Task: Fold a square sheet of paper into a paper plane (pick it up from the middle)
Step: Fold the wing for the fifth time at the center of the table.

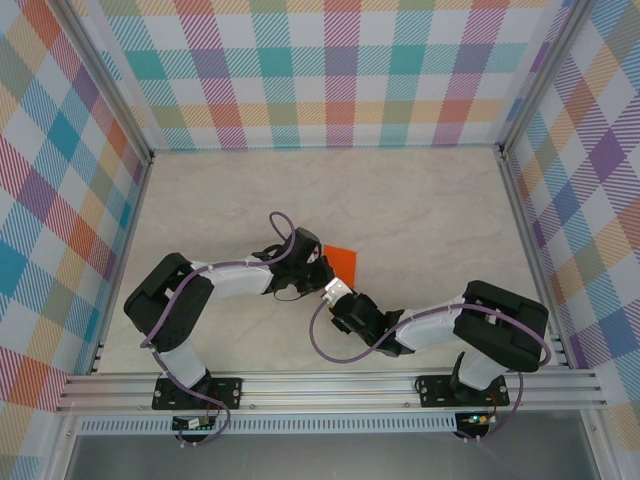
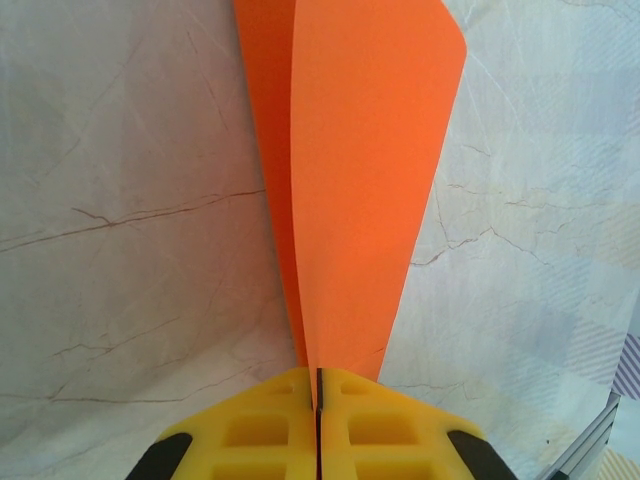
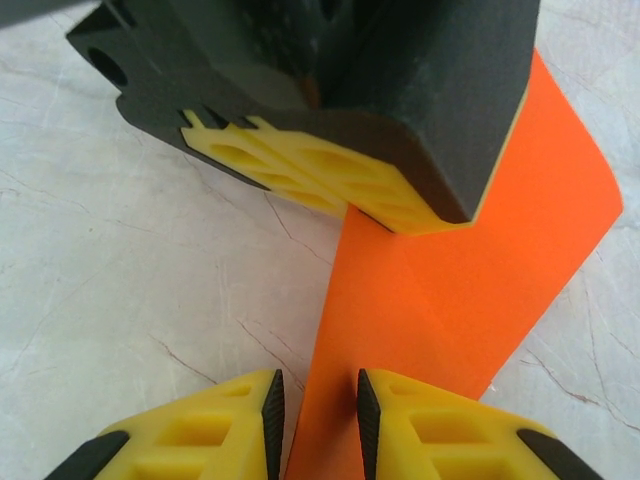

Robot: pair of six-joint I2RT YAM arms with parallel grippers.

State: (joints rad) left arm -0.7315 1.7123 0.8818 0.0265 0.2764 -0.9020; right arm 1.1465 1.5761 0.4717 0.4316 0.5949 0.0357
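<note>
- Left gripper point(image 1: 318, 270): jaws together, clamped on the square sheet of paper point(image 1: 343, 260).
- In the left wrist view, the yellow fingers point(image 2: 260, 430) meet with no gap. The sheet point(image 2: 360, 190) comes out from between them, pinched at one narrow end.
- The sheet is creased: two orange layers fan out from the clamp, a narrow one on the left and a wide one on the right. The far right corner is rounded or curled.
- In the top view, the sheet sits near the middle of the table point(image 1: 420, 210), just right of the left gripper and just beyond the right gripper point(image 1: 335, 290).
- Right gripper point(image 3: 320, 395): jaws apart. The near end of the sheet point(image 3: 470, 290) runs into the gap between them.
- The black pads point(image 3: 272, 415) are not pressed on the paper. A sliver of table point(image 3: 130, 290) shows between the left pad and the paper edge.
- In the right wrist view, the left gripper point(image 3: 380, 205) is just beyond, on the far part of the sheet, with a fold line running down the orange.
- We cannot tell whether the sheet touches the table.
- Checked walls point(image 1: 330, 70) stand on the left, right and far sides.
</note>
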